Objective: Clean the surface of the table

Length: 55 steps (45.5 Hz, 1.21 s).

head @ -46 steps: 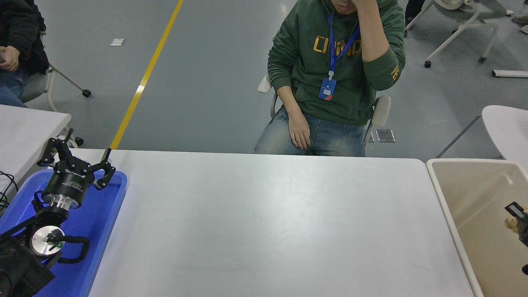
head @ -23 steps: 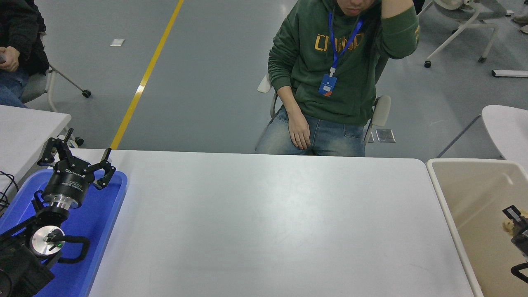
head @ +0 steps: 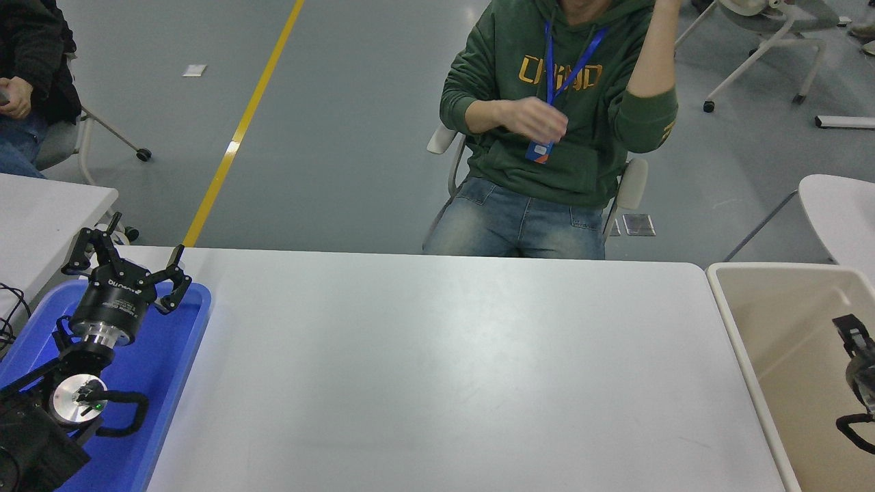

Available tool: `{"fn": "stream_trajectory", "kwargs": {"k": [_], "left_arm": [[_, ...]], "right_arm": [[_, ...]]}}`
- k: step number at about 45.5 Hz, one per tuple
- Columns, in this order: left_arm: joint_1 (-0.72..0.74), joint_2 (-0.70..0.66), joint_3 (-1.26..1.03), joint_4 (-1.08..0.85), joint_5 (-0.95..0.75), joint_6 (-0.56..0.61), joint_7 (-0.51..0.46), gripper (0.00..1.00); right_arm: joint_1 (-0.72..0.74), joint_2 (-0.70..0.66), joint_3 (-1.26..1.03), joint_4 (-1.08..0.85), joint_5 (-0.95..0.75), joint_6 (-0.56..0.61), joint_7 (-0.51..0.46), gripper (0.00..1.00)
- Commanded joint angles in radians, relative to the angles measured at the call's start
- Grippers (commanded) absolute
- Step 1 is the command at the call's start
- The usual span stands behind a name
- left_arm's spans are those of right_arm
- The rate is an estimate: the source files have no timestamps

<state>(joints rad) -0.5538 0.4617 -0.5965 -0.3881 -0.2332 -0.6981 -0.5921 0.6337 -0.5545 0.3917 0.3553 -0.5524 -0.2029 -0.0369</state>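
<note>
Now left gripper jaws apart over blue tray, right gripper jaws unclear above beige bin

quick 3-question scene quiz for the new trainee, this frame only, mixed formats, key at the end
1. True or false: the left gripper hangs over the blue tray with its fingers spread.
2. Over which container does the right gripper sit? A) the blue tray B) the beige bin C) neither
3. Fill in: the person in the green hoodie sits at the ___ side of the table surface.

Key
1. True.
2. B. Only part of the gripper shows at the picture's right edge, so whether it is open or shut cannot be told.
3. Far.
</note>
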Motion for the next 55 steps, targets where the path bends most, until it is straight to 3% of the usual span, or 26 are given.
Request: {"fn": "stream_trajectory", "kwargs": {"k": [1,13,23,43,55], "left_arm": [[0.000,0.000,0.000,0.000,0.000,0.000,0.000,1.00],[0.000,0.000,0.001,0.000,0.000,-0.001,0.000,1.00],[0.000,0.000,0.000,0.000,0.000,0.000,0.000,1.00],[0.000,0.000,0.001,0.000,0.000,-0.001,0.000,1.00],[0.000,0.000,0.000,0.000,0.000,-0.001,0.000,1.00]], "right_arm": [[-0.035,-0.061,0.234,0.191,0.075,0.002,0.003,1.00],[-0.111,-0.050,0.453,0.416,0.177,-0.003,0.003,1.00],[-0.150,0.064,0.570,0.516,0.177,0.000,0.005,1.00],[-0.152,0.373,0.754,0.528,0.172,0.010,0.023,1.00],[-0.152,0.452,0.763,0.521,0.174,0.008,0.101,1.00]]}}
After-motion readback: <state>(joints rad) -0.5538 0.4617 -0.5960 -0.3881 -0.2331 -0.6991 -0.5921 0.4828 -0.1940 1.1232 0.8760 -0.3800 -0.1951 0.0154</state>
